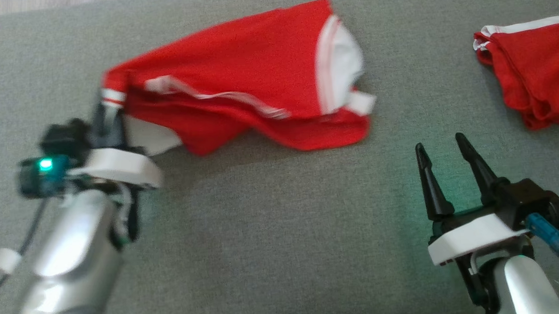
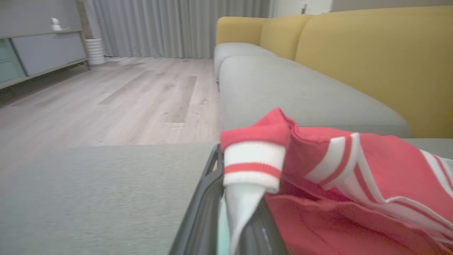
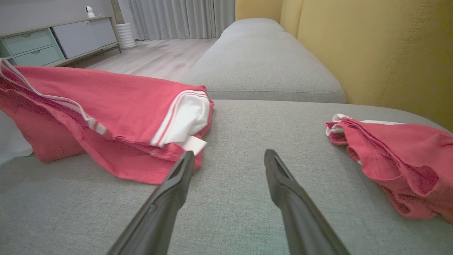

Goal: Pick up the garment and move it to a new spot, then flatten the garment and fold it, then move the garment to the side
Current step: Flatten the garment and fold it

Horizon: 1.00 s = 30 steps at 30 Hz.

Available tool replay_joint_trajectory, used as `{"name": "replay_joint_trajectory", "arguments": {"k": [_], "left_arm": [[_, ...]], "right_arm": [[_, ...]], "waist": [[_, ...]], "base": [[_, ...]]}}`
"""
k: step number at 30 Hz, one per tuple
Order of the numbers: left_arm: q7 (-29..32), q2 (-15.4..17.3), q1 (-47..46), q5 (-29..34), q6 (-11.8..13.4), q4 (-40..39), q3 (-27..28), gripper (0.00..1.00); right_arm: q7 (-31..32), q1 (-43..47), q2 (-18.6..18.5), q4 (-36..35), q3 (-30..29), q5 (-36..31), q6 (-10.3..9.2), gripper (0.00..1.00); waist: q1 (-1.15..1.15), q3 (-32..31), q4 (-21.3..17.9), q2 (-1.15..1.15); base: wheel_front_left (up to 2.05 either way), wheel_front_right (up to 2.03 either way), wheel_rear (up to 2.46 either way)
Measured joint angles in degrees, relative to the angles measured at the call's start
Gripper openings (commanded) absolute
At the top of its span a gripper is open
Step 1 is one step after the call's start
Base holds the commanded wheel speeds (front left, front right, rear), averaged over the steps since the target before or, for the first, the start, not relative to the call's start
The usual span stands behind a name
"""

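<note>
Your left gripper is pinched tight on the striped cuff of the red garment, which lies bunched up on the grey sofa seat. Your right gripper is open and holds nothing, near the garment's white end. Another red cloth lies off to the right, well apart.

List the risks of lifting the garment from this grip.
1. The left gripper is shut on just the striped cuff at the garment's edge; that small pinch may slip as the weight comes on.
2. The garment lies bunched and doubled over, so hauled by one cuff it may hang twisted and be hard to flatten.
3. A second garment lies to the right on the sofa; a move that way might overlap it.
</note>
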Motion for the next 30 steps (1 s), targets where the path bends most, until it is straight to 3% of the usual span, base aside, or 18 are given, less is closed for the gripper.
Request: {"name": "replay_joint_trajectory", "arguments": {"k": [5,15,25,30], "left_arm": [[2.3,3.4,0.0,-1.8,1.4,0.3,2.8,0.00],[6.5,2.2,4.7,-3.5,0.3,-7.8,-0.8,0.00],[9.5,-8.8,3.1,-1.8,-2.1,-20.4,-11.8,0.00],[9.4,-12.4,-0.7,-1.8,-1.3,-28.1,-12.6,0.00]], "right_arm": [[0.0,0.0,0.0,0.4,0.5,0.1,0.00,1.00],[-0.6,0.1,0.0,1.6,0.2,0.8,0.00,1.00],[-1.0,0.6,0.0,2.7,-1.0,1.3,0.00,1.00],[-1.1,0.6,0.0,2.9,-1.3,1.6,0.00,1.00]], "waist": [[0.00,-0.4,0.2,0.00],[-0.01,-2.7,0.9,0.00],[-0.01,-5.9,1.0,0.00],[-0.01,-7.0,0.6,0.00]], "base": [[0.00,0.00,0.00],[0.00,0.00,0.00],[0.00,0.00,0.00],[0.00,0.00,0.00]]}}
